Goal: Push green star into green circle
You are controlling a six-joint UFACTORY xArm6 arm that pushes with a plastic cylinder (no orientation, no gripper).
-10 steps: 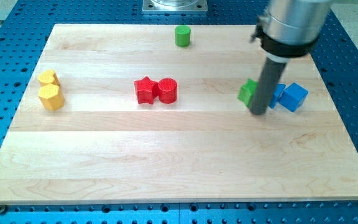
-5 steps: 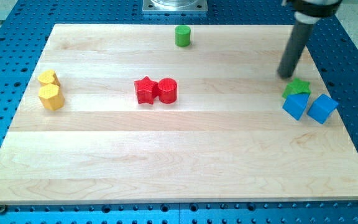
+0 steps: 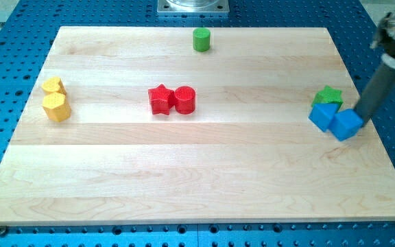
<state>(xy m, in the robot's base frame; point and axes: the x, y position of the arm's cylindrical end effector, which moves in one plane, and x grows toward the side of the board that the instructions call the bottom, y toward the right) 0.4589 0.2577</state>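
Where the pale wooden counter (image 3: 184, 171) ends, a blue metal base dotted with holes (image 3: 389, 41) frames it on every side, and a grey metal plate (image 3: 193, 6) shows at the view's top edge. The green star (image 3: 329, 95) sits near the counter's right edge, a small bright green block with blunt points, partly covered at its lower side by a blue block (image 3: 321, 116) that touches it. A second blue block, a cube (image 3: 347, 124), presses against the first on its right. My tip (image 3: 362, 117) rests at the right side of that cube, just below and right of the star; there is no hand on this arm, only the dark rod. The green circle (image 3: 201, 39), a short cylinder, stands well apart at the top centre. A red star (image 3: 160, 99) and red cylinder (image 3: 185, 99) touch mid-counter; two yellow blocks (image 3: 55, 98) huddle at the left.
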